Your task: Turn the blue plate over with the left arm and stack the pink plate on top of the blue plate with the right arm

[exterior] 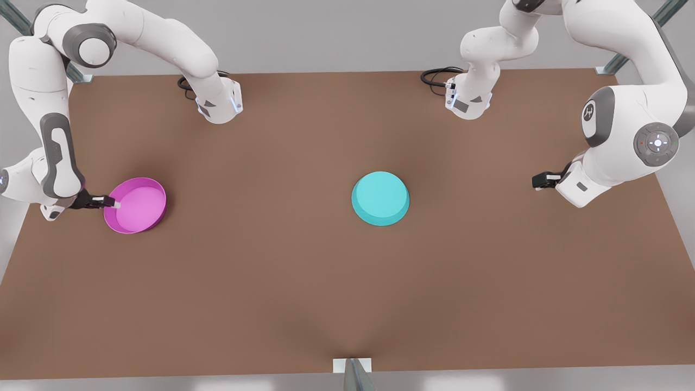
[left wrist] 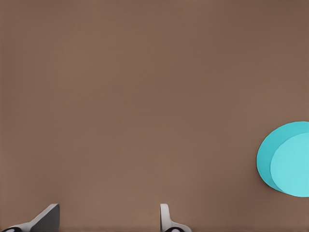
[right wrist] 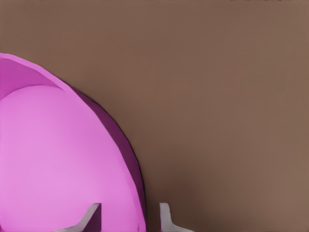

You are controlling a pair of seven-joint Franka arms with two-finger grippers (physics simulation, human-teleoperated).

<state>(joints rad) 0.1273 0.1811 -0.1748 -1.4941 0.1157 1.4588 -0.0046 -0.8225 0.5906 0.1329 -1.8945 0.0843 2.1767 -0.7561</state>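
Observation:
The blue plate (exterior: 380,198) lies near the middle of the table with its flat base facing up; the left wrist view catches its edge (left wrist: 287,159). My left gripper (exterior: 536,181) hovers open well off toward the front view's right of it, with nothing between its fingers (left wrist: 48,217). The pink plate (exterior: 137,205) sits rim up at the front view's left. My right gripper (exterior: 115,203) straddles its rim (right wrist: 137,174), one finger inside the dish, one outside. The fingers are partly drawn in, with a gap still showing beside the rim.
The brown table (exterior: 347,298) stretches wide around both plates. Each arm's base (exterior: 220,103) stands at the far edge with a black cable. A metal post (exterior: 353,374) sits at the middle of the near edge.

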